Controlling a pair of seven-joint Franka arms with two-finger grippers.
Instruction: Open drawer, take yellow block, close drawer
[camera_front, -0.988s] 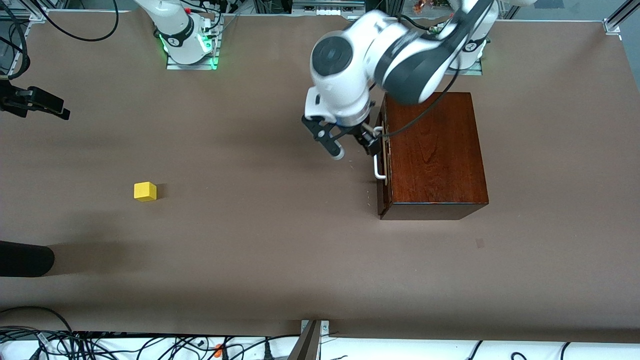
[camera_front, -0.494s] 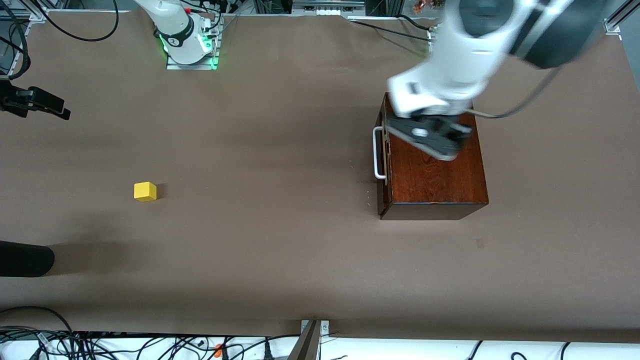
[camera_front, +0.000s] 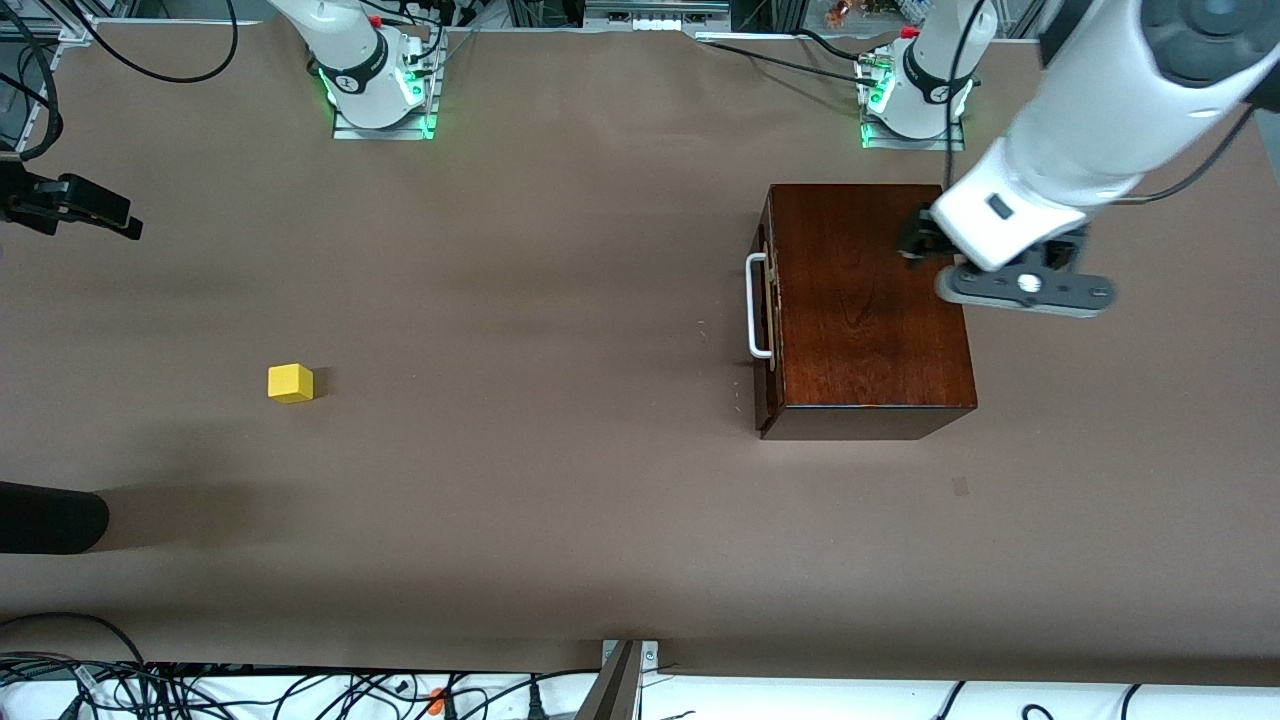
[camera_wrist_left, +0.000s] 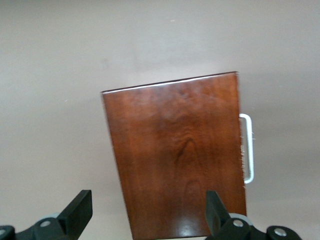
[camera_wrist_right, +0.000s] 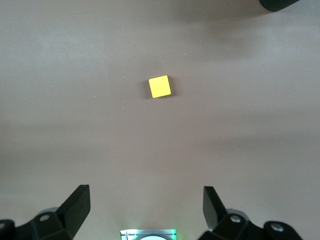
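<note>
The drawer (camera_front: 766, 312) is shut in the dark mahogany box (camera_front: 870, 300), and its white handle (camera_front: 757, 305) faces the right arm's end of the table. The yellow block (camera_front: 290, 383) lies alone on the brown table, well toward the right arm's end. My left gripper (camera_front: 1020, 285) hangs high over the box's edge at the left arm's end, open and holding nothing; the left wrist view looks down on the box top (camera_wrist_left: 175, 150) and the handle (camera_wrist_left: 247, 147). My right gripper (camera_wrist_right: 146, 200) waits open, high above the block (camera_wrist_right: 160, 86).
A black rounded object (camera_front: 50, 518) juts in at the table's edge by the right arm's end. Cables run along the edge nearest the front camera. Brown table (camera_front: 520, 450) lies between block and box.
My left arm has swung up from in front of the drawer handle, over the box, toward the left arm's end. The drawer stays shut and the block has not moved.
</note>
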